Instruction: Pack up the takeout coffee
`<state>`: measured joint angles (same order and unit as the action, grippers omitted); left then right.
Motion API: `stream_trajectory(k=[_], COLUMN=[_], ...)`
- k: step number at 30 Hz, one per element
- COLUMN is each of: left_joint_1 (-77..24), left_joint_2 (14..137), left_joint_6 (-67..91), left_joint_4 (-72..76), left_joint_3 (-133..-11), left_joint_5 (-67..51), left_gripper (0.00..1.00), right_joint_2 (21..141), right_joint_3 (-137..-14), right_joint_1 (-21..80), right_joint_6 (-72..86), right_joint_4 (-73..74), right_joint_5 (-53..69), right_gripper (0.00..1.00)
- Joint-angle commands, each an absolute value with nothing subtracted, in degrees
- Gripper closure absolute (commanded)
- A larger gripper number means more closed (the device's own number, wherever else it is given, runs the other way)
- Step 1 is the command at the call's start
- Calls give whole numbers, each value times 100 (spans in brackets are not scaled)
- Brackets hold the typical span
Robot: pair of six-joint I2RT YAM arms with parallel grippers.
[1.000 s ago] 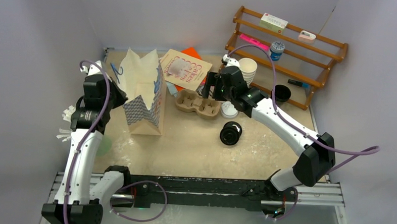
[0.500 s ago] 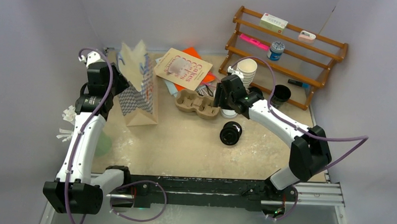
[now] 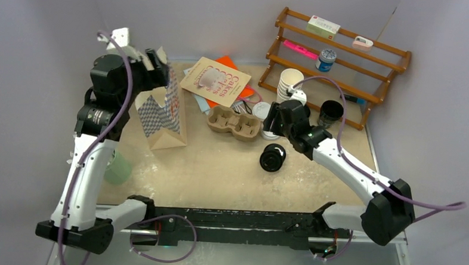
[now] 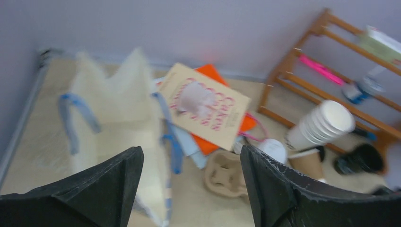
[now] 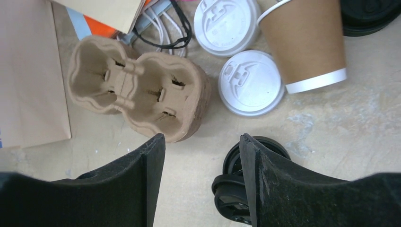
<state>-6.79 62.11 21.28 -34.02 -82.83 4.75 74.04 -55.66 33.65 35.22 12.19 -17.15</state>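
Top: sandy table (image 3: 218, 167), grey walls, rack (image 3: 343, 53) at the back. My left arm is raised over the bag (image 3: 164, 114). My right arm reaches low beside the carrier (image 3: 234, 123). Black lids lie mid-table.
Left wrist: left pincer (image 4: 189, 151) released, holding nothing.
Right wrist: right pincer (image 5: 202, 142) released, white lids and a brown cup (image 5: 250, 82) just ahead.

The sandy table (image 3: 230, 174) bears a carrier (image 5: 137, 90) just ahead and left of the right pincer (image 5: 201, 139). Ahead and right of that pincer lie two white lids (image 5: 250, 82) and a brown cup (image 5: 307, 42), and black lids lie by its right finger. Below the left pincer (image 4: 189, 151) stands a bag (image 4: 118, 127), with a book (image 4: 205, 106) over an orange folder (image 4: 210, 75) ahead to the right, and stacked cups (image 4: 321, 124) and a rack (image 4: 293, 52) farther right.
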Motion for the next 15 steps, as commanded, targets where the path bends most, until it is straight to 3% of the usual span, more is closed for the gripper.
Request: stream_trajectory(k=[1, 4, 9, 15], left_joint_1=[-2163, -3088, -4702, -5264], left_joint_2=[6815, 7218, 7957, 8831], left_joint_6=[1385, 1309, 1050, 1138], left_joint_4=[-3648, -3500, -3260, -2829], left_joint_3=[-8912, -8970, -9032, -8913], left_joint_5=[898, 1191, 1828, 1498], left_gripper=[21, 23, 33, 37], right_joint_2=[7046, 7015, 7249, 7033], right_joint_3=[-5297, -5171, -4763, -3805], right_joint_1=[3198, 2975, 2082, 1636], right_joint_6=[3595, 3624, 3814, 4336], right_joint_4=[1019, 1012, 688, -510], right_joint_5=[-1934, -1491, 357, 1181], right_gripper=[38, 38, 38, 44])
